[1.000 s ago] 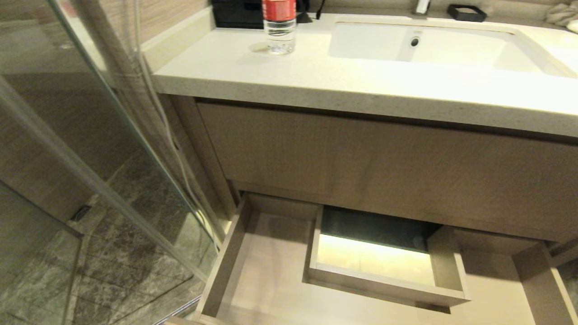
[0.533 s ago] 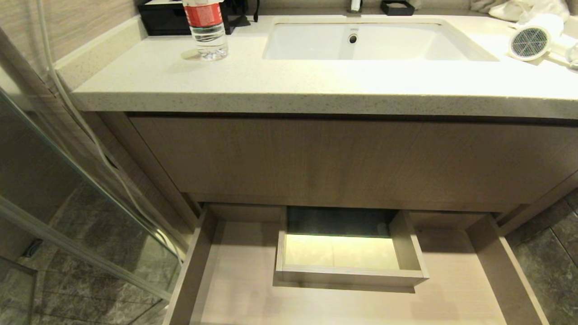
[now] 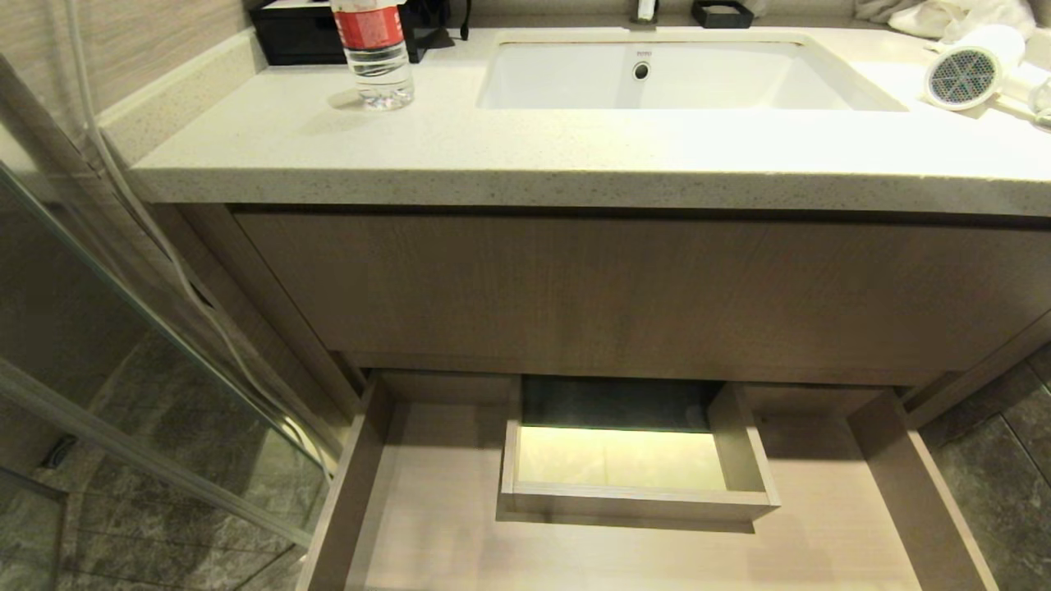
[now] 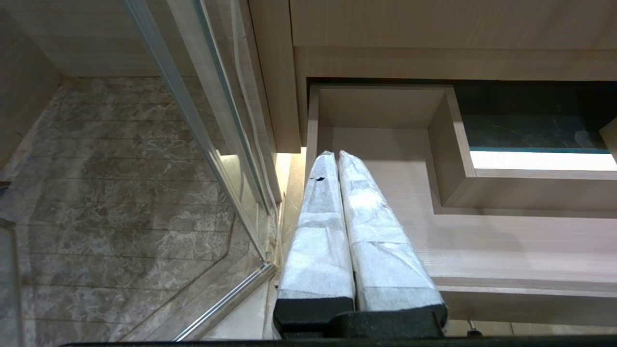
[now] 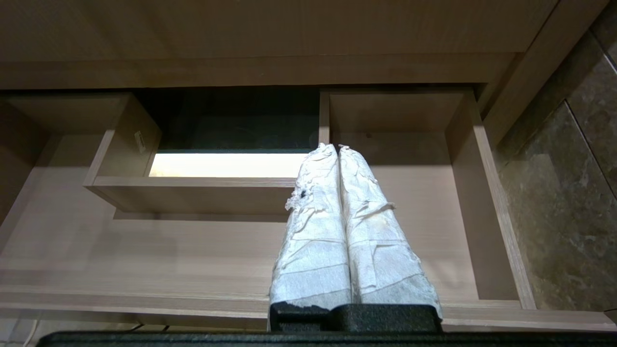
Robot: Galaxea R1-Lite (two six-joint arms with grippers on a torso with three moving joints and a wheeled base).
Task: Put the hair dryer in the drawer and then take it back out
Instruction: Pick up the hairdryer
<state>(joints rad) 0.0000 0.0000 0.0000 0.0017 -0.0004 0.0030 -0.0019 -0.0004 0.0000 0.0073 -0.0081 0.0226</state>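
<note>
Hair dryer [image 3: 969, 75] on counter (head view only); drawer [image 3: 427, 525] open; both pincers closed, empty.

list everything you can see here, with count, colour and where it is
hair dryer: one, white with grey mesh grille, right end of the countertop
drawer: one, light-brown wood grain, pulled open under the vanity, nothing in it
boxed cutout: one, same wood, middle of the drawer
bottle: one, clear with red label, left of the sink
sink: one, white, set in the countertop
countertop: one, pale speckled stone
cloth: one, white, behind the hair dryer
glass panel: one, clear, left of the vanity
left hand: one, white-wrapped fingers, shut, over the drawer's left end
right hand: one, white-wrapped, shut, over the drawer's right part
</note>
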